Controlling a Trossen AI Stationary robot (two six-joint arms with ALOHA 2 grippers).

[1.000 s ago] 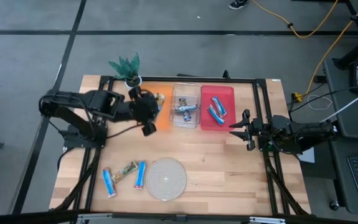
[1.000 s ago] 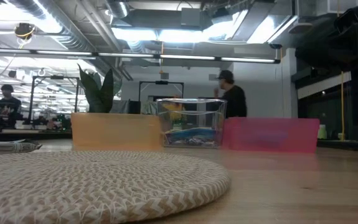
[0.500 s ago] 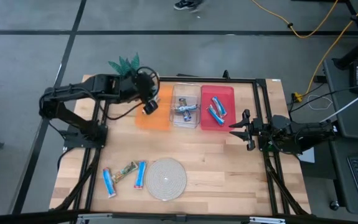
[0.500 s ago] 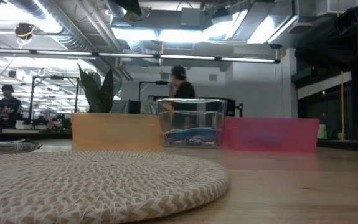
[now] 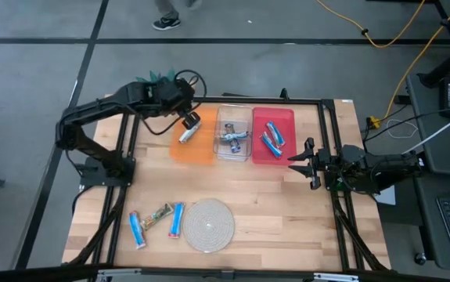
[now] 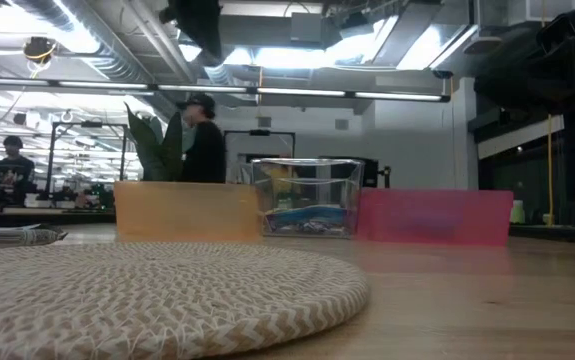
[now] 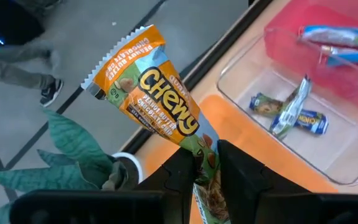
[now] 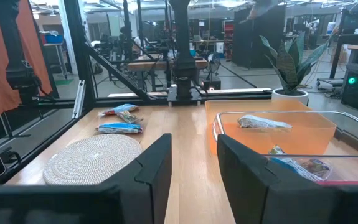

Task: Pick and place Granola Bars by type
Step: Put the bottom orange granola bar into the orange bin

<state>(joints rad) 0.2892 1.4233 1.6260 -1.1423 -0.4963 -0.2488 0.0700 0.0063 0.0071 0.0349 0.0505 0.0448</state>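
i have the left end effector (image 5: 187, 128) raised above the orange bin (image 5: 201, 149), clenched on the lower end of an orange-wrapped chewy granola bar (image 7: 160, 106). in the left wrist view the bar stands up out of the fingers (image 7: 238, 171), pinched near one end so the wrapper's length hangs free, which should let it fall flat once let go. the potted plant (image 5: 158, 81) sits just behind that bin, so i judge i should stay clear of its leaves.

the sorting reads plainly from above: the clear bin (image 5: 233, 153) in the middle holds silvery-and-blue bars (image 5: 233, 139), and the red bin (image 5: 287, 117) holds blue bars (image 5: 271, 135). the right wrist view shows a bar already lying in the orange bin, so the orange one belongs there, i think.

three bars (image 5: 156, 221) wait near the front of the table (image 5: 287, 219), just beside the round woven mat (image 5: 209, 225): two blue with a green-and-tan one between them.

the right end effector (image 5: 303, 163) waits at the table's right side, near the red bin, fingers spread and holding nothing. a person (image 6: 202, 138) passes behind the table in the low view.
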